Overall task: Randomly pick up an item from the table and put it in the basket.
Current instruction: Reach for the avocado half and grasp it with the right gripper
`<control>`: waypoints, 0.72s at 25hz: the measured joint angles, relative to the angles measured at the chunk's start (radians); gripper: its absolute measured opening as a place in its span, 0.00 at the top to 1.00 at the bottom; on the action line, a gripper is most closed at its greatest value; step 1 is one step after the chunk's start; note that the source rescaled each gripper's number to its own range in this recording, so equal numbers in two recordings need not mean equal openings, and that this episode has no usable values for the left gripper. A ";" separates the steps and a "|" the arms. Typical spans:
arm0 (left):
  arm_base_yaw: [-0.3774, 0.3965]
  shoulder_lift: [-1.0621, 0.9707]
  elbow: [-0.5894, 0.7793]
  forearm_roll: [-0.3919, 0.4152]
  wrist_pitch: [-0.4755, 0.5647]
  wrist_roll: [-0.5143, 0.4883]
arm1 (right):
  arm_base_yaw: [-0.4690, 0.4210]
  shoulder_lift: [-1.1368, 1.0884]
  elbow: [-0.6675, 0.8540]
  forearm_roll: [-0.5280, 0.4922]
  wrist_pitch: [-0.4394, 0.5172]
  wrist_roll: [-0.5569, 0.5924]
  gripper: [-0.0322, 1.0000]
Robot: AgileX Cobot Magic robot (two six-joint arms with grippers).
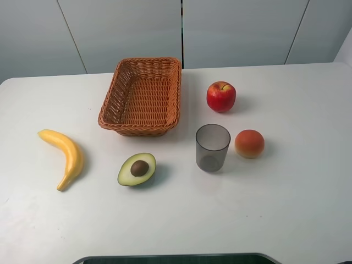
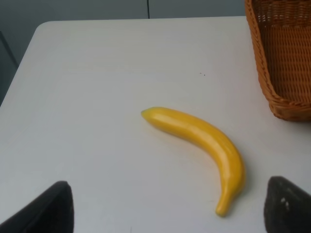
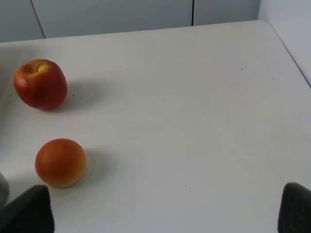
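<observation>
Five loose things besides the basket (image 1: 140, 131) on the white surface (image 1: 308, 209), with the halved avocado (image 1: 136, 169) as the likely pick. Lies cut face up, brown pit showing, just in front of the basket and apart from it, between the banana (image 1: 65, 157) and the translucent grey cup (image 1: 212, 147), touching neither. Looks, at a guess, like a light, rigid imitation fruit: glossy skin, so probably slippery; no sign of softness, little fragility to fear. Domed underside, so liable to rock or spin if nudged from one side only. Best taken from above across the narrower width, gripping the dark green rim at either flank, low enough to catch the widest part of the skin; not by the pit, too small and smooth a knob to trust. Worth closing squarely and firmly, to guard against squirting out sideways. Left pincer (image 2: 167, 209) released, spread wide and holding nothing, looking over the banana and a corner of the basket; no avocado in that view. Right pincer (image 3: 161, 211) likewise spread and bare, facing the red apple (image 3: 41, 84) and an orange-red round fruit (image 3: 60, 162). Neither seen from the high camera, so both well back from the avocado. Nearer the left arm's side, hence probably that arm's job.
</observation>
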 joint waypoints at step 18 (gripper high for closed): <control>0.000 0.000 0.000 0.000 0.000 0.000 | 0.000 0.000 0.000 0.000 0.000 0.000 0.00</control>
